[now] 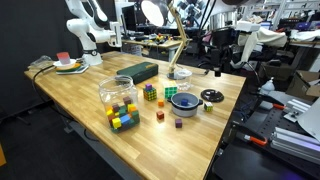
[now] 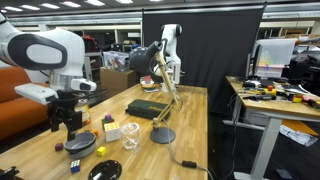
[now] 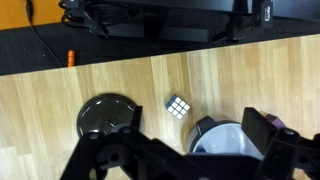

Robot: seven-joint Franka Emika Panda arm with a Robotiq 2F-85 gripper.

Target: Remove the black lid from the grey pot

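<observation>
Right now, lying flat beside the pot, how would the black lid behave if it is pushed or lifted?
The black lid looks like a stiff flat disc, so it would probably slide on the wooden table rather than roll or tip. It seems thin, so likely light. Its shiny top may be slippery.

An exterior view looks down across the desk (image 1: 70,90), arm (image 1: 225,45) at 1 o'clock. An exterior view sits low, arm at 9 o'clock. The wrist view faces straight down, close. All share the black lid (image 3: 108,115) and grey pot (image 3: 218,135).
</observation>
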